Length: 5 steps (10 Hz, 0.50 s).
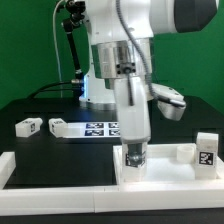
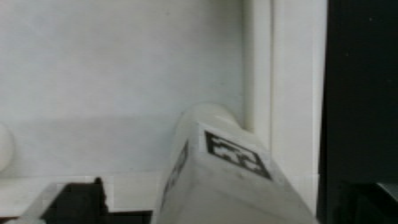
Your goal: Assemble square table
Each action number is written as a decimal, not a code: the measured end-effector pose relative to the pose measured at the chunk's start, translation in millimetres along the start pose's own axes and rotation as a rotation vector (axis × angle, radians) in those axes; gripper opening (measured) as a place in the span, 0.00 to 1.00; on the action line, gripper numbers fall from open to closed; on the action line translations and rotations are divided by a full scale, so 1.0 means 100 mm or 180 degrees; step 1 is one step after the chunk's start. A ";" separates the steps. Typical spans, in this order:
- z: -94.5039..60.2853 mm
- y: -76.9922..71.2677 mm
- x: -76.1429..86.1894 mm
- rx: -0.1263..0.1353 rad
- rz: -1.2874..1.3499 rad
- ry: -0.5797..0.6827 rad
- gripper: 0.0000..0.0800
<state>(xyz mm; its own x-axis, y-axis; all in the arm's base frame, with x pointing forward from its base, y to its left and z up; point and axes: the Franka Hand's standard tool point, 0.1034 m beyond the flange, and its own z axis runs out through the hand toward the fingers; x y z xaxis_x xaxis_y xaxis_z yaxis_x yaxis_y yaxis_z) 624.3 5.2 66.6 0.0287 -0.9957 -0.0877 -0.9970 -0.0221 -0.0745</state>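
Observation:
The square table's white slab (image 1: 160, 168) lies at the front, right of centre. My gripper (image 1: 135, 156) points straight down over it and is open around a white block leg (image 1: 135, 153) with a tag, which stands on the slab. In the wrist view that leg (image 2: 228, 170) stands between my dark fingertips (image 2: 75, 205) with gaps on both sides, with the slab's raised rim (image 2: 285, 80) behind it. Two loose legs (image 1: 28, 125) (image 1: 57, 126) lie on the black table at the exterior view's left. Another leg (image 1: 207, 150) stands upright at the right, beside a small white cylinder (image 1: 185, 153).
The marker board (image 1: 100, 128) lies flat on the table behind my gripper. A long white border rail (image 1: 60, 172) runs along the front and left. Black table (image 2: 365, 100) shows past the slab's rim.

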 end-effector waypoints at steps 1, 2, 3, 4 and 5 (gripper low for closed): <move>0.00 0.00 0.01 0.0000 -0.0247 0.0000 0.81; 0.00 0.00 0.01 0.0000 -0.0481 0.0001 0.81; 0.00 0.00 0.01 -0.0005 -0.0757 0.0009 0.81; 0.00 0.00 -0.01 -0.0026 -0.1230 0.0074 0.81; -0.01 -0.03 -0.03 -0.0039 -0.2009 0.0159 0.81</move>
<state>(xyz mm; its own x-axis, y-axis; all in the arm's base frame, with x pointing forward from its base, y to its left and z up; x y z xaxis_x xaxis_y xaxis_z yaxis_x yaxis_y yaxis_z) 627.3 8.4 68.1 0.6084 -0.7935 0.0158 -0.7898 -0.6073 -0.0854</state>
